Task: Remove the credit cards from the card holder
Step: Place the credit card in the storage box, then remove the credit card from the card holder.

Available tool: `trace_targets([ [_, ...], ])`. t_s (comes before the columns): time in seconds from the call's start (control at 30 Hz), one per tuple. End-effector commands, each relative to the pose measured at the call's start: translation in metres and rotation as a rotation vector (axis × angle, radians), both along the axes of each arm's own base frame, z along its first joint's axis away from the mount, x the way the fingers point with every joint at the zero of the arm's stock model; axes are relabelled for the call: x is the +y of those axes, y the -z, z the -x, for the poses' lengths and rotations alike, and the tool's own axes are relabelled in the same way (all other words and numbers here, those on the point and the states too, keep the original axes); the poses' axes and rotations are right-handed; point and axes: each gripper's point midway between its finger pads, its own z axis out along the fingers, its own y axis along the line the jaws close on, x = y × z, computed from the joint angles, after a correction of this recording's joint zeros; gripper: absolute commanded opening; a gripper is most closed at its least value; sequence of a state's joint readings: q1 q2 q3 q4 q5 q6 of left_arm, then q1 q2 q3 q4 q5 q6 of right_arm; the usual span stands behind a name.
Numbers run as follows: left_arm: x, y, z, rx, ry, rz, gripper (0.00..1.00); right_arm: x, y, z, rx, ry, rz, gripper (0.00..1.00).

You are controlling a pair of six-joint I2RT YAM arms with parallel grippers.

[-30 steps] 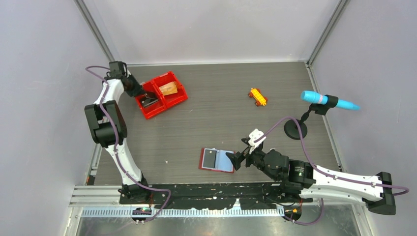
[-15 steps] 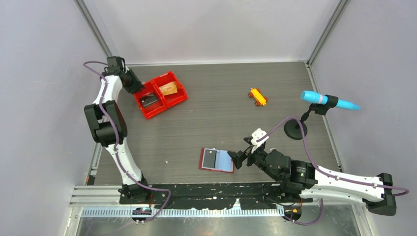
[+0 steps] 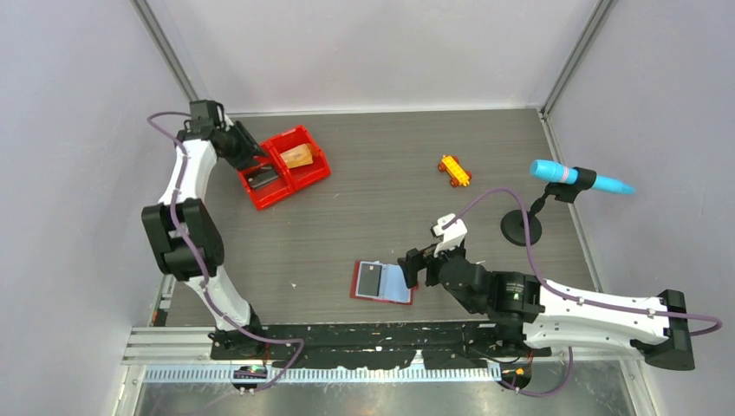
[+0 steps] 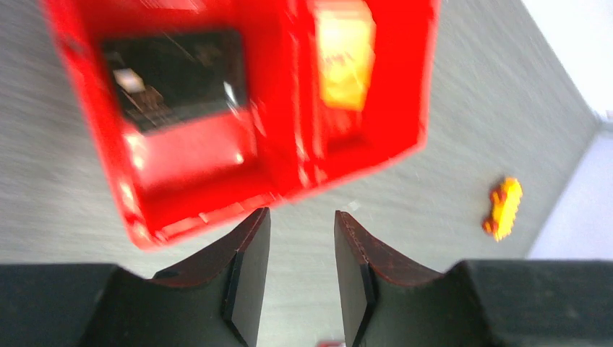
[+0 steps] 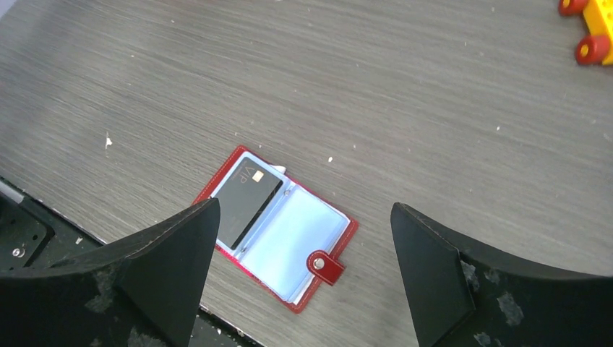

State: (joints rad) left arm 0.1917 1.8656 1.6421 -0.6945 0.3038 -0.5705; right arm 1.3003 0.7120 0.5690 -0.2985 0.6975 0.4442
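Dark red card holder (image 5: 278,225) lies open on the near tabletop (image 5: 405,108), one black card (image 5: 247,200) tucked inside; thin, stiff and slick, best pinched by its edge. Right end effector (image 5: 303,267) hovers wide above; left end effector (image 4: 298,278) is seen part-open, empty.

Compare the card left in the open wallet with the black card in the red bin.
The card in the card holder is sleeved in the open wallet near the arms; the black card lies loose in the red bin, far left. Only the first shows "VIP" lettering; the second is blurred. Both are dark, flat rectangles.
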Motion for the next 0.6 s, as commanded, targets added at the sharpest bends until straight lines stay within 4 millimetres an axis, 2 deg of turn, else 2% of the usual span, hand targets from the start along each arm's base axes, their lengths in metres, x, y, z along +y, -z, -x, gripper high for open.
trace_targets([
  [0.0,-0.080,-0.040,0.043,-0.076,0.181,0.144,0.41,0.001,-0.007,-0.004,0.075,0.113,-0.070,0.97],
  [0.1,-0.117,-0.043,0.078,-0.072,0.285,0.172,0.41,0.007,0.000,-0.003,0.127,0.141,-0.088,0.97],
  [0.13,-0.136,-0.041,0.092,-0.067,0.339,0.185,0.41,0.009,0.000,-0.003,0.138,0.142,-0.097,0.97],
  [0.23,-0.163,-0.034,0.127,-0.068,0.426,0.198,0.42,0.021,0.007,0.001,0.196,0.142,-0.103,0.99],
  [0.37,-0.188,-0.024,0.167,-0.072,0.520,0.227,0.42,0.034,0.012,0.003,0.245,0.148,-0.158,0.88],
  [0.57,-0.215,0.009,0.219,-0.043,0.645,0.268,0.39,0.058,0.031,0.013,0.299,0.063,-0.212,0.66],
])
